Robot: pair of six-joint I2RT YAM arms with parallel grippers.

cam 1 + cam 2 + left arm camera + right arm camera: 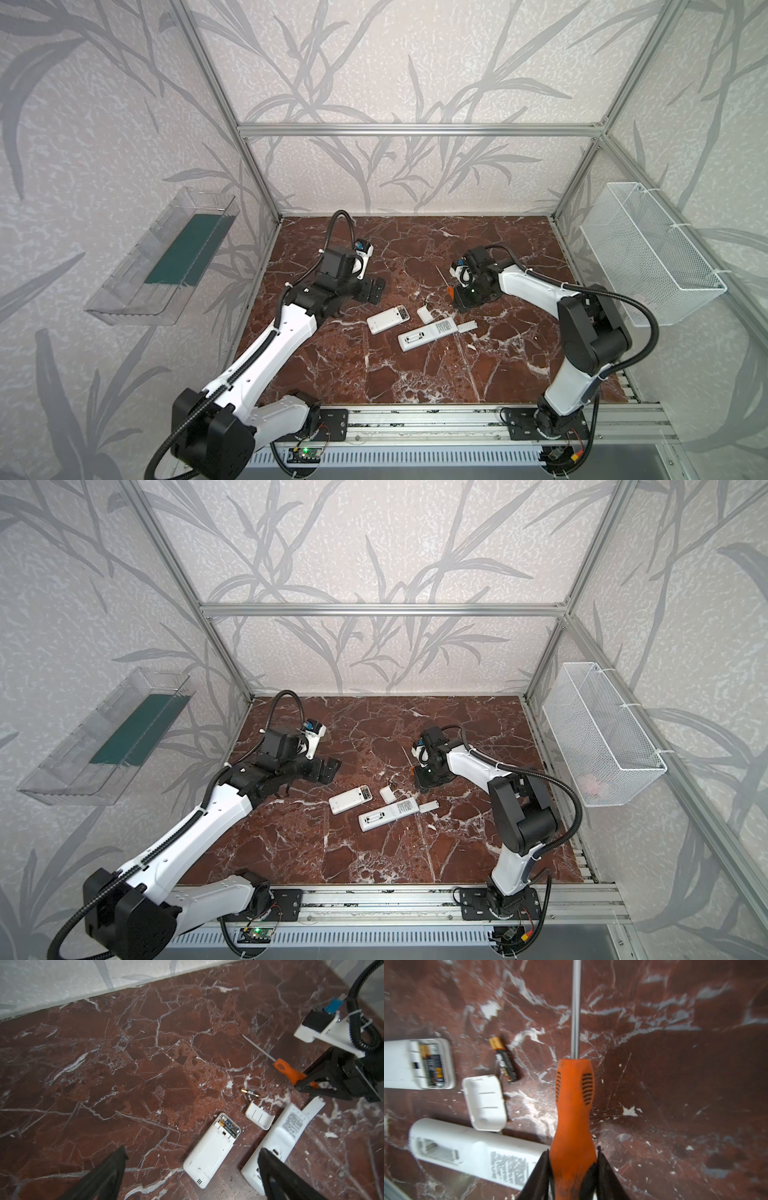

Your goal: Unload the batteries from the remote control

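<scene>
Marble tabletop (415, 374): right fingers (540, 1176) clamp the screwdriver (572, 1118) (left fingers (106, 1176) spread).

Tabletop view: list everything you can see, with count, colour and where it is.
short remote: one, white, mid-table, back up, compartment open
installed batteries: apparently two, dark with gold, inside the short remote
long remote: one, white, beside the short remote, compartment looks empty
loose battery: one, dark and gold, on the table by the wide cover
wide cover: one, white, between the remotes' far ends
narrow cover: one, white, at the long remote's end
screwdriver: one, orange handle, steel shaft, in the right pincer
clear tray: one, green-lined, left wall
mesh basket: one, white, right wall
table: one, red-brown marble
left pincer: black, open, above the remotes
right pincer: black, closed on the screwdriver handle
</scene>
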